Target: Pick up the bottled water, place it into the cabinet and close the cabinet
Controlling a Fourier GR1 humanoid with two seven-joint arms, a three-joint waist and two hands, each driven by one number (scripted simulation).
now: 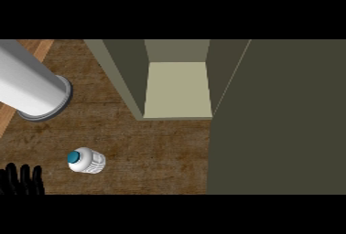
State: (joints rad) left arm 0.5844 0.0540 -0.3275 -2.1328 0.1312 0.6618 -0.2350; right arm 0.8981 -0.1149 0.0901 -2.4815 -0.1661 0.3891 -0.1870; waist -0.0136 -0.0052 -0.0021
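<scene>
Looking steeply down at the wooden counter (148, 151), I find no brand, label text or writing legible on anything.

Bottled water (86, 161): seen almost from above, standing upright on the counter at lower left. White ribbed body, teal cap on top, cap sitting slightly toward the view's left of the body. Any label is too small for me to read.

Left hand (20, 180): at the lower left edge, only black fingers show, straight and pointing up, relaxed and holding nothing. It sits just left of and below the bottle, near it but not touching.

Right hand: I cannot find it in view, so I cannot tell its state.

Cabinet (177, 82): grey-green, at the upper middle of the counter, open. Its pale cream floor is lit and bare as far as I can see; darker side walls rise on either side. The cabinet door (277, 119) is a large dark olive panel filling the right side of the view, swung out toward me from the cabinet's right wall.

Bottle lies outside the cabinet, well to the left of and below its opening.

Grey-white cylinder (30, 82): large, with a rimmed end, crossing in from the upper left corner above the counter. I cannot tell what it belongs to.

Lighter wood strip (40, 48) shows along the left edge behind that cylinder.
</scene>
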